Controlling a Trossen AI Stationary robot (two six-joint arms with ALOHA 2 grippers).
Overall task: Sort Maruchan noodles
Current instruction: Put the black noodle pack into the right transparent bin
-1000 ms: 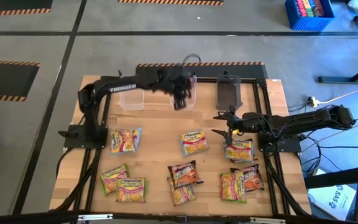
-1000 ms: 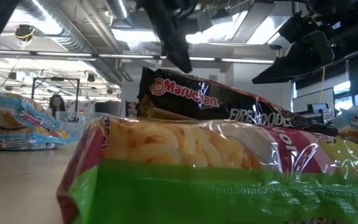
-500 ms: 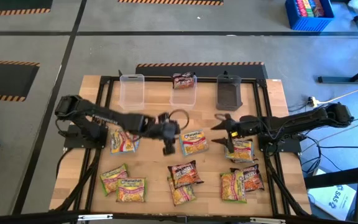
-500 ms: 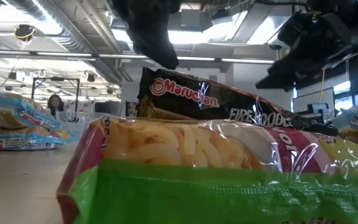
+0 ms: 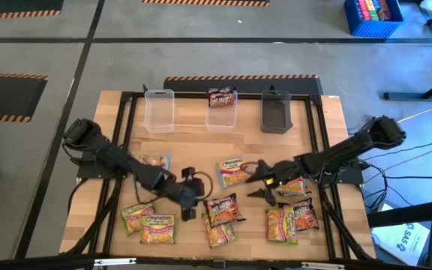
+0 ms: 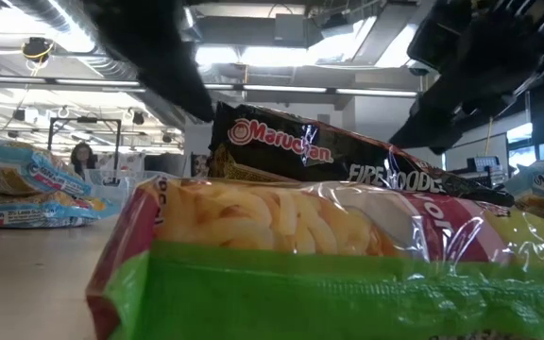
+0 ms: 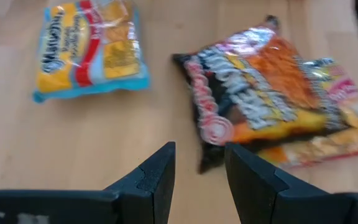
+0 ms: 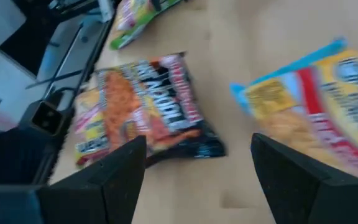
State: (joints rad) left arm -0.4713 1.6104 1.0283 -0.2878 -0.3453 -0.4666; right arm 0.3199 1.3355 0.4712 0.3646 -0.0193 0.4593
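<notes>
2 empty claws, left (image 5: 188, 208) and right (image 5: 264, 187), spread, flank dark packet (image 5: 223, 209).

Packet colours on the pale wood table (image 5: 193, 142)

Just ahead of the dark left gripper (image 7: 199, 177) lies a black-maroon packet (image 7: 253, 102) with orange and white print; beyond it, a yellow packet (image 7: 92, 50) edged blue with a red band. Past the dark right gripper (image 8: 197, 168), the same maroon and blue-edged yellow patterns; farther off, a yellow-green packet (image 8: 142, 15).
</notes>
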